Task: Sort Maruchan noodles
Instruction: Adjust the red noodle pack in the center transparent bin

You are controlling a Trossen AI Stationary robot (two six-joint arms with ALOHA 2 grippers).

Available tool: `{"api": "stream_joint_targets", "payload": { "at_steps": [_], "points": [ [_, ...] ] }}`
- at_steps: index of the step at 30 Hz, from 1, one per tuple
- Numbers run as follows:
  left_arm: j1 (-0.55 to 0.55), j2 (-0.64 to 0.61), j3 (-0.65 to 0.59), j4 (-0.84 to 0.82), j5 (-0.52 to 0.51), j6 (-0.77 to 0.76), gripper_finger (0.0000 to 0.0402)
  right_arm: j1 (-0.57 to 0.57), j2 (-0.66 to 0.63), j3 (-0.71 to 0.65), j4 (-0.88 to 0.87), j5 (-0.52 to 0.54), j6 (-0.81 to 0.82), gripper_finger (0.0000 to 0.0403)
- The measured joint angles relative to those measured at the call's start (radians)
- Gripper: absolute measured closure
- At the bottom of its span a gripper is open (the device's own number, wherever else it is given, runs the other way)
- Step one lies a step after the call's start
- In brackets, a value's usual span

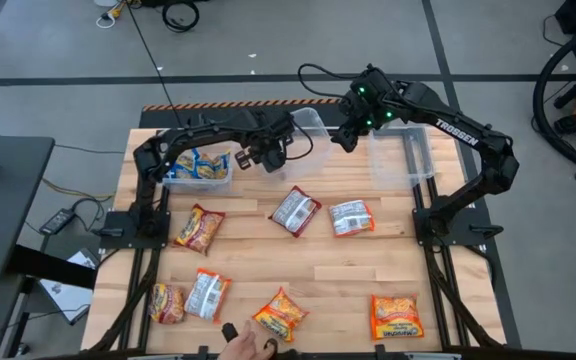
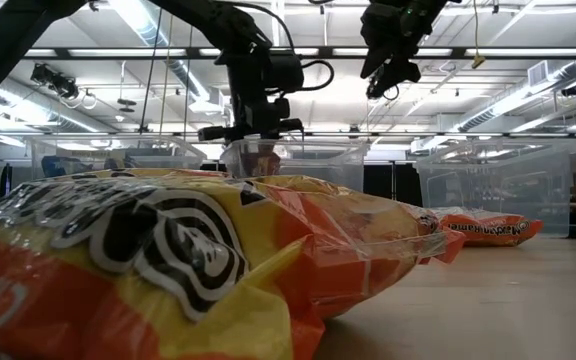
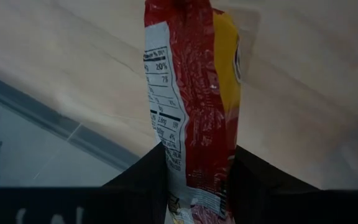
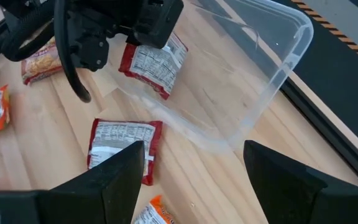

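My left gripper [image 1: 271,160] is shut on a dark red-silver Maruchan noodle packet [image 4: 154,62], which hangs beside the near wall of the clear middle tub [image 4: 272,56]. My right gripper [image 4: 191,180] hovers open above that tub with nothing between its fingers. One more red-silver packet and one orange-silver packet lie flat in the middle of the table. Several orange-yellow packets [image 1: 199,228] [image 1: 396,317] lie flat toward the near edge. Blue-yellow packets [image 1: 203,162] lie in the left tub [image 1: 173,180]. My left gripper pinches one end of the red-silver packet [image 3: 191,180] between its two fingers [image 3: 138,183]. The fingers come from above and point steeply down. The packet hangs below them with its printed back showing, clear of the wooden table.
A third clear tub [image 1: 423,160] stands at the far right. A person's hand [image 1: 243,345] reaches in at the near edge next to an orange packet [image 1: 280,315]. In the low view an orange-yellow packet [image 2: 168,260] fills the foreground. Bare wood lies between the packets.
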Motion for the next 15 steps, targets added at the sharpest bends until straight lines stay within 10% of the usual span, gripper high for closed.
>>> {"api": "stream_joint_targets", "payload": {
  "at_steps": [15],
  "points": [
    [0.005,0.001,-0.001,-0.010,-0.075,0.004,0.0217,0.000,0.000,0.000,-0.001,0.000,-0.012,0.0123]
  ]
}}
